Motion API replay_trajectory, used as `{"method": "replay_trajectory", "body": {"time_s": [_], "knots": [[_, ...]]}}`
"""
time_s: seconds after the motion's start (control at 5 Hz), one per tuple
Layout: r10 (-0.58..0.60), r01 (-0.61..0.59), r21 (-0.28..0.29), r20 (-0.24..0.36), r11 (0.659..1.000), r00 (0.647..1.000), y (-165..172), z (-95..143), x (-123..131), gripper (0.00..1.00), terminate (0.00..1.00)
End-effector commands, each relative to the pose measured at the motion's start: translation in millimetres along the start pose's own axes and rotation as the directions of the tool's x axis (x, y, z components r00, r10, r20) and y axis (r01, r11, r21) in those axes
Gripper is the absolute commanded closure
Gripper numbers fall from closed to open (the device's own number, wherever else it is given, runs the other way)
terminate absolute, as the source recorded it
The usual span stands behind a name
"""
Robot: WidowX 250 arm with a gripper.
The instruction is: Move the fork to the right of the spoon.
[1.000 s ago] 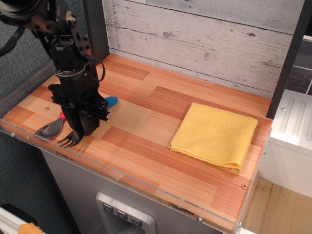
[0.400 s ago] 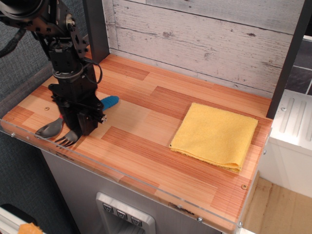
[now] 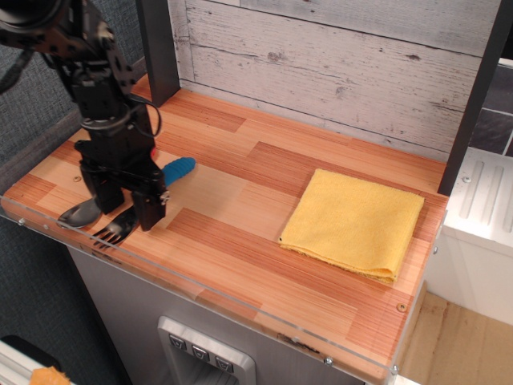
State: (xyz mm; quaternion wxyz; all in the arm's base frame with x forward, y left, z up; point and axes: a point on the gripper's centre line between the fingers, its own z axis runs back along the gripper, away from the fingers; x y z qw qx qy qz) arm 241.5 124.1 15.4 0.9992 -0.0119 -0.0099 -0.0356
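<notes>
A wood-grain bench point(image 3: 264, 184) stands before a whitewashed plank wall, a yellow cloth point(image 3: 354, 222) lying flat towards its right edge; all the action is at the front-left corner. There the gripper point(image 3: 120, 200) now has its two fingers spread apart, one on either side of the fork point(image 3: 152, 192), and holds nothing; a second ago those fingers were closed together on the fork's middle, so the fork has just been let go. The fork lies on the bench, blue handle pointing back and to the right, tines at the front edge; the spoon point(image 3: 80, 212) lies just beside it on the left, its grey bowl showing and its red handle mostly hidden behind the gripper. Since the earlier frames the tines have shifted slightly along the front edge and the handle end has swung a little, while the spoon has not visibly moved and the cloth is unchanged. By the look of it the fork already rests to the right of the spoon, so the task seems essentially done; only lifting the arm clear appears to remain.
</notes>
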Motion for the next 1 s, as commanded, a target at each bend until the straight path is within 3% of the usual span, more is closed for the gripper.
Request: {"method": "replay_trajectory", "body": {"time_s": [0.0,0.4,0.6,0.8], "knots": [[-0.043,0.032,0.073,0.148,0.997,0.988,3,57,11,0.0,0.0],[-0.053,0.04,0.113,0.11,0.993,0.993,-19,85,26,0.0,0.0],[-0.03,0.019,0.102,0.111,0.995,0.993,-38,98,35,0.0,0.0],[-0.006,-0.005,0.095,0.107,0.995,0.994,-55,112,45,0.0,1.0]]}}
